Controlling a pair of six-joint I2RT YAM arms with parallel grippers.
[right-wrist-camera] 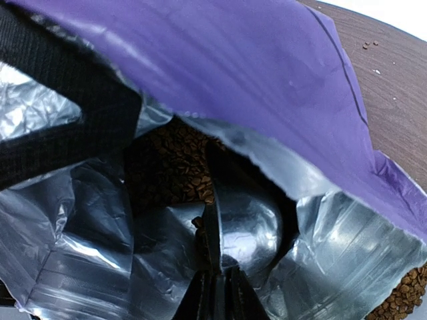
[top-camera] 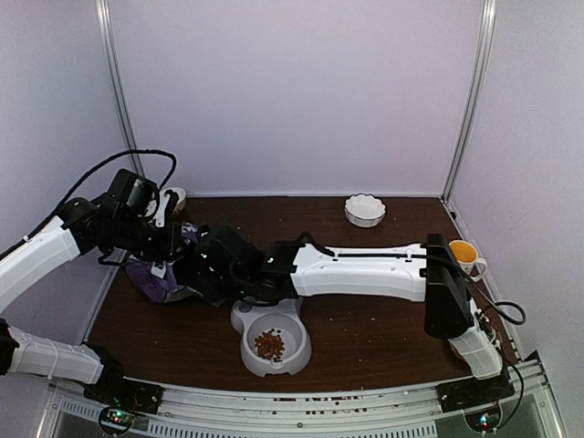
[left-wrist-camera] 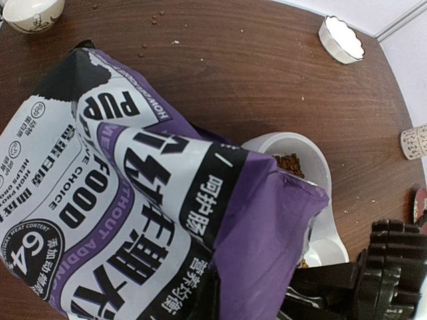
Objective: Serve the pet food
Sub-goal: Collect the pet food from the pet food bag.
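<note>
Left wrist view is showing the purple bag (left-wrist-camera: 133, 200) close up, its print running sideways: black "PUP" and "FOOD", "CHOICE" in smaller letters, a round badge reading "64" ringed by "NATURAL MEAT CONTENT", and large Chinese characters on white and black panels. The left arm (top-camera: 55, 251) is reaching in from the left side of the worktop (top-camera: 383, 319), and the left fingers (right-wrist-camera: 73, 127) are clamping shut on the edge of the bag's open mouth, holding it tilted. The right arm (top-camera: 365, 269) is stretching almost level across the worktop from the right, its wrist pushing into the bag's mouth. Inside, the right fingers (right-wrist-camera: 197, 307) are gripping the handle of the metal scoop (right-wrist-camera: 250, 233), whose bowl is lying against the silver lining. The pet food (top-camera: 269, 344) is sitting partly as a small heap in the near compartment of the grey double bowl (top-camera: 246, 351), just near of the arms, and partly deep inside the bag, beyond the scoop. A white fluted dish (top-camera: 365, 210) is standing at the far edge, and a yellow cup (top-camera: 465, 254) at the right.
</note>
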